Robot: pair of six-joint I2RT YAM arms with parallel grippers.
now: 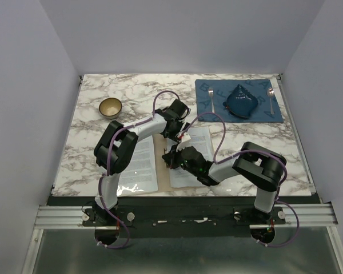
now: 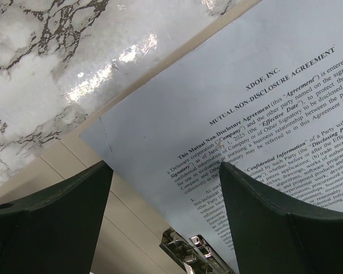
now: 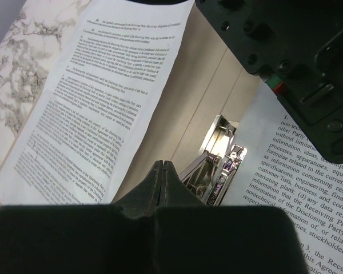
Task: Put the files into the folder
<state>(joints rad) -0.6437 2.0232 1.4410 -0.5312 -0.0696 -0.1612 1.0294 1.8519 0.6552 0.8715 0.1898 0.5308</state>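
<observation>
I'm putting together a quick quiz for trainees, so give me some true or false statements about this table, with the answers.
1. The folder lies open. True.
2. The right fingers are spread wide. False: they are shut together.
3. The left fingers stand open over a printed sheet. True.
4. The bowl sits on the blue placemat. False: it sits on the bare table, well to the left of it.
5. The metal clip has sheets on both sides. True.
</observation>
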